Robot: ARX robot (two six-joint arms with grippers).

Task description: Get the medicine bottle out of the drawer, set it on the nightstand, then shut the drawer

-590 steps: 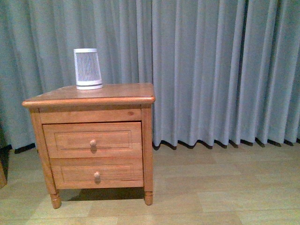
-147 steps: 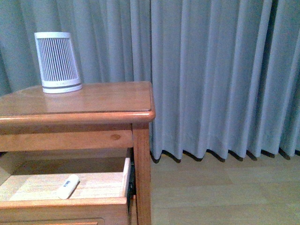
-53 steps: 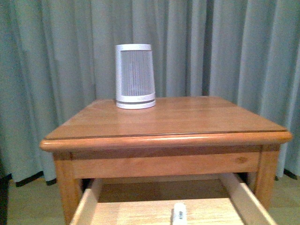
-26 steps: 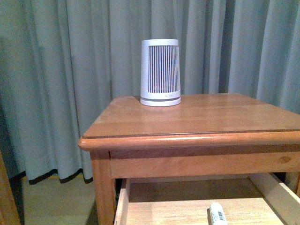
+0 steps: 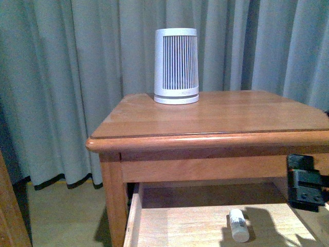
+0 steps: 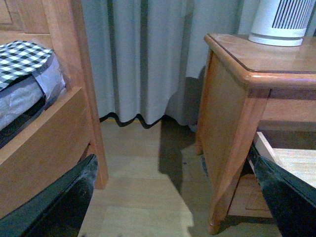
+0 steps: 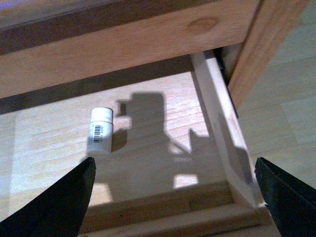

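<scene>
nightstand [image 5: 216,118]: orange-brown wood, varnished, glossy
drawer [image 7: 59,148]: pale wood inside, matt
medicine bottle [image 7: 100,130]: white plastic, smooth, printed label
curtain [image 5: 61,77]: grey cloth, matt

No words, brands or numbers legible anywhere. Medicine bottle [image 7: 100,131], lying in drawer [image 7: 148,163]: label carries barcode plus fine print lines, too small to read in right wrist view; front view gives only dark specks. White slatted device [image 5: 176,66]: nothing legible.
</scene>
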